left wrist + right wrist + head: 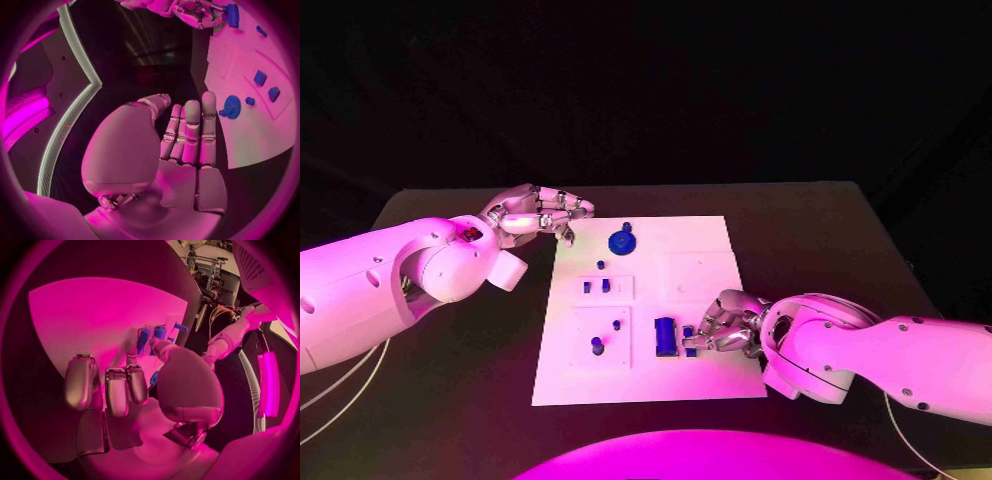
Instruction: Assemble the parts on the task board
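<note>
The white task board [697, 255] lies mid-table. A round blue part [623, 239] [231, 106] sits at its far left, two small blue parts [596, 286] stand in front of it, and a blue peg [597, 345] stands near the front. My right hand [723, 322] hovers over the board's near right beside an upright blue block [666, 335]. Its thumb and a finger pinch a small blue part [689, 343] [153, 380]. My left hand [538, 212] [187, 150] hovers off the board's far left corner, fingers partly curled and holding nothing.
The black table [848, 230] surrounds the board on all sides. A bare square recess [692, 275] lies on the board's right half, just beyond my right hand.
</note>
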